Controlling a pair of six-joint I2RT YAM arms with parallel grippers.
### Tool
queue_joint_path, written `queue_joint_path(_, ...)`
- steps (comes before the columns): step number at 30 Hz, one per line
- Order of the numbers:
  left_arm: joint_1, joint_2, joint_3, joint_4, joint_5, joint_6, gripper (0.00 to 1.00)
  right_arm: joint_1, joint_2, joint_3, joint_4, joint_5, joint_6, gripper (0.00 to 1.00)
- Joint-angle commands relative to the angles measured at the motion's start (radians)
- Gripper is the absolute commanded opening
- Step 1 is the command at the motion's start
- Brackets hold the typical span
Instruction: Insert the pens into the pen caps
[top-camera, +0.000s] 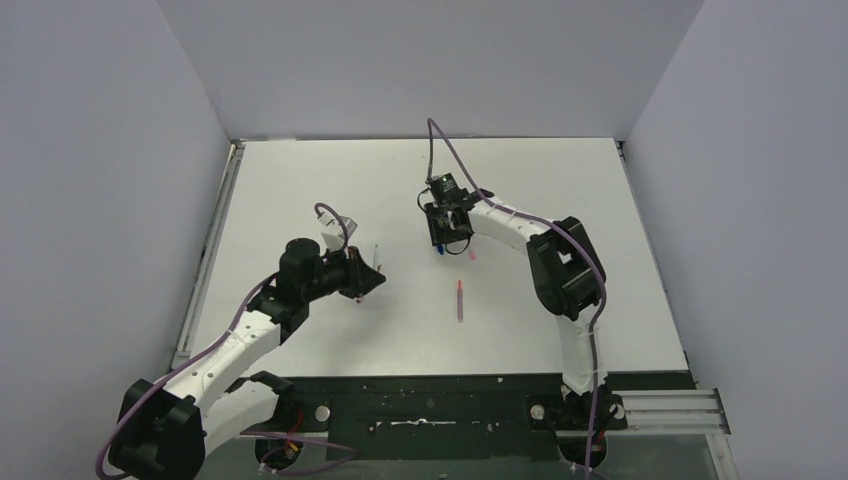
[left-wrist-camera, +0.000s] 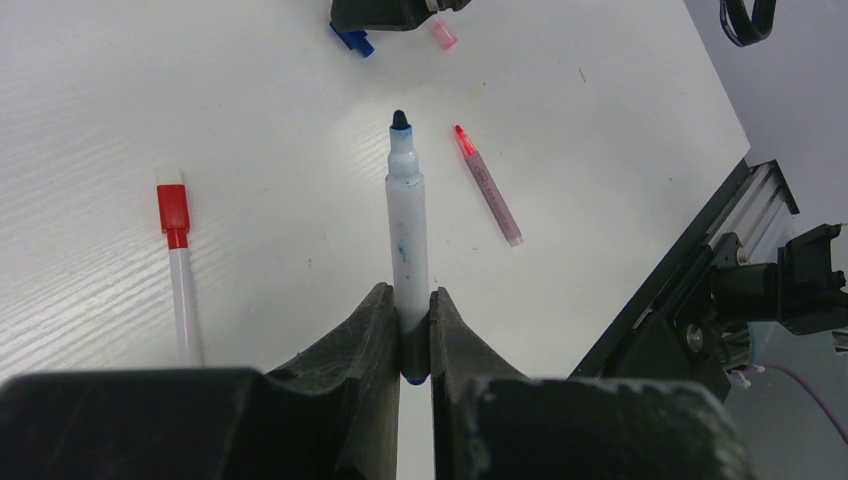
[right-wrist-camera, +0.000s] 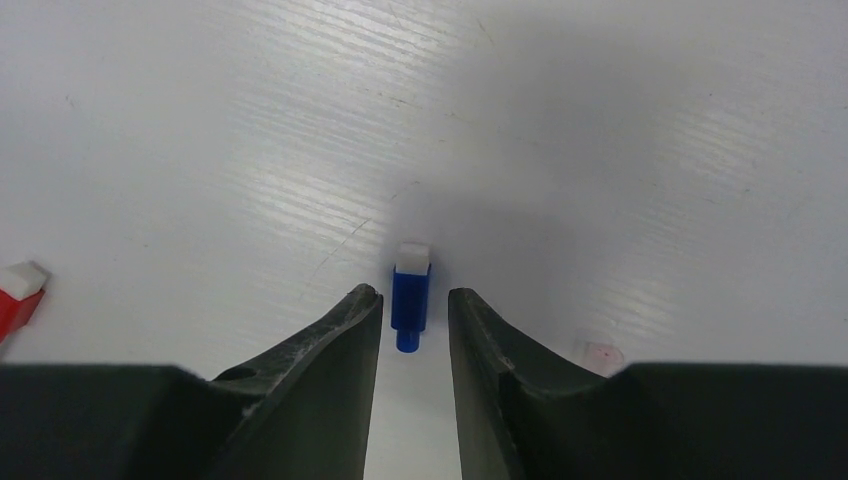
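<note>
My left gripper (left-wrist-camera: 405, 295) is shut on the back end of a whitish blue-tipped pen (left-wrist-camera: 406, 220), which points away from it above the table. My right gripper (right-wrist-camera: 415, 294) is down at the table, open, its jaws narrowly either side of the blue cap (right-wrist-camera: 411, 300) with a small gap on each side. A pale pink cap (right-wrist-camera: 601, 355) lies just right of those jaws. The pinkish-red pen (top-camera: 460, 300) lies loose mid-table. A whitish pen with a red cap on it (left-wrist-camera: 180, 270) lies left of the held pen.
The grey walls enclose the white table (top-camera: 560, 180) on three sides. A metal rail (top-camera: 665, 408) runs along the near right edge. My two grippers (top-camera: 372, 278) (top-camera: 445, 240) sit a short way apart near the table's middle.
</note>
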Motion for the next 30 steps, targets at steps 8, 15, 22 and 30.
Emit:
queue_joint_path(8,-0.012,-0.017,0.055,0.003,-0.008,0.02,0.0,0.006,0.038,0.036,0.032,0.017,-0.023,0.3)
queue_joint_path(15,-0.015,-0.019,0.053,0.004,-0.003,0.018,0.0,0.007,0.036,0.015,0.045,-0.001,-0.021,0.0)
queue_joint_path(22,-0.015,-0.036,0.018,0.119,0.079,-0.024,0.0,0.011,-0.191,-0.109,0.199,-0.071,0.039,0.0)
queue_joint_path(30,-0.017,-0.054,-0.065,0.37,0.125,-0.157,0.0,0.09,-0.555,-0.339,0.649,-0.18,0.218,0.0)
